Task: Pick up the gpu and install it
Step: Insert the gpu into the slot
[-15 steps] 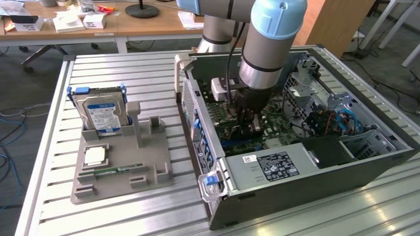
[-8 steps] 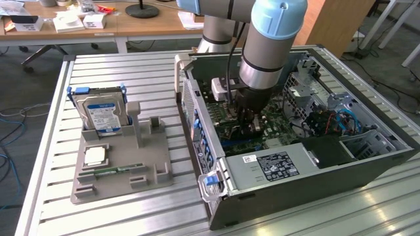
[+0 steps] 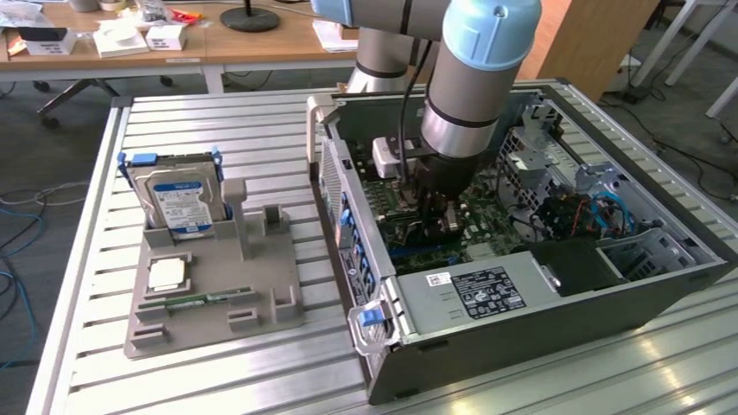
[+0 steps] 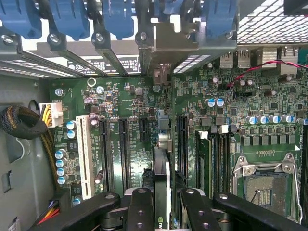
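GPU point(image 4: 162, 183) is showing edge-on in the lower centre of the wrist view, a thin dark card standing upright between the two black fingers point(image 4: 139, 211) of the gripper point(image 4: 163, 211), which is clamping it from both sides; a grey metal bracket at the card's far end is running up toward the slot openings at the top centre of that frame. The card is sitting over the green motherboard point(image 4: 130, 101), in line with the long black expansion slots point(image 4: 122, 154) and just beside the one to its right in the frame; whether its edge is already seated in a slot cannot be told. A white slot point(image 4: 85, 156) is lying further toward the left of the frame, with a yellow-and-black cable bundle point(image 4: 21, 122) at the left edge, and the empty processor socket point(image 4: 263, 185) is sitting at the lower right. Blue latches point(image 4: 72, 17) are lining the top edge. In the exterior view, the arm point(image 3: 473, 78) is reaching down from the top centre into the open computer case point(image 3: 554, 337), with the gripper point(image 3: 436, 203) deep over the board in the middle of the frame. On the exterior view's left, a grey holder tray point(image 3: 276, 303) is resting on the slatted metal table point(image 3: 185, 380), carrying a silver hard drive point(image 3: 179, 203) standing upright and a narrow green memory stick point(image 3: 199, 300) lying flat near its front.
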{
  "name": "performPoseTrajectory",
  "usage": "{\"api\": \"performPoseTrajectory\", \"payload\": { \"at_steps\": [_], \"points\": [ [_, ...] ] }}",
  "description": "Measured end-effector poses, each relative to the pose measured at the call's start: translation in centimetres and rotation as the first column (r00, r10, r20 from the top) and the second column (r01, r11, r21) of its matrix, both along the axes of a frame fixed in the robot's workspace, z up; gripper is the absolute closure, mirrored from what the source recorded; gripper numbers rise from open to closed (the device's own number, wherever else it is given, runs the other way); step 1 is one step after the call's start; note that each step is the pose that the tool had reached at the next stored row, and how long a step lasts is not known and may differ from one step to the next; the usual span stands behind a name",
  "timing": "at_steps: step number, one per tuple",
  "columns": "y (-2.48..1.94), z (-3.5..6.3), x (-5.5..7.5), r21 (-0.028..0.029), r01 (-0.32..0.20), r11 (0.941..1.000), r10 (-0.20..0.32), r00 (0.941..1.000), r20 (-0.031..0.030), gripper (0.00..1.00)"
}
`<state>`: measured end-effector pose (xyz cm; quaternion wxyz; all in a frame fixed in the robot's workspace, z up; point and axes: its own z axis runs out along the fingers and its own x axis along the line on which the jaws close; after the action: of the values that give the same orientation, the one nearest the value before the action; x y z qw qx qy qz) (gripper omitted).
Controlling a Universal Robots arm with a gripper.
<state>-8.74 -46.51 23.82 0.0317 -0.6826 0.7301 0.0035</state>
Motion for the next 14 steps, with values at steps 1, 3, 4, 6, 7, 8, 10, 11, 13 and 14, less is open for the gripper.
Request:
{"api": "performPoseTrajectory", "payload": {
  "at_steps": [1, 3, 4, 6, 7, 8, 10, 11, 13, 14],
  "points": [
    [0.00, 0.00, 0.00, 0.0000, 0.000, 1.0000, 0.000, 1.0000, 0.0000, 0.74],
    [0.00, 0.00, 0.00, -0.0001, 0.000, 1.0000, 0.000, 1.0000, 0.0000, 0.74],
    [0.00, 0.00, 0.00, -0.0001, 0.000, 1.0000, 0.000, 1.0000, 0.0000, 0.74],
    [0.00, 0.00, -0.07, -0.0001, 0.000, 1.0000, 0.000, 1.0000, 0.0003, 0.74],
    [0.00, 0.00, -0.15, -0.0001, 0.000, 1.0000, 0.000, 1.0000, 0.0004, 0.74],
    [0.00, 0.01, -0.22, -0.0001, 0.000, 1.0000, 0.000, 1.0000, 0.0003, 0.74],
    [0.00, 0.00, -0.32, -0.0002, 0.000, 1.0000, 0.000, 1.0000, 0.0004, 0.74],
    [0.00, 0.00, -0.34, -0.0002, 0.000, 1.0000, 0.000, 1.0000, 0.0004, 0.74],
    [0.00, 0.00, -0.36, -0.0002, 0.000, 1.0000, 0.000, 1.0000, 0.0004, 0.74],
    [-0.01, 0.00, -0.36, -0.0003, 0.000, 1.0000, 0.000, 1.0000, 0.0004, 0.74]
  ]
}}
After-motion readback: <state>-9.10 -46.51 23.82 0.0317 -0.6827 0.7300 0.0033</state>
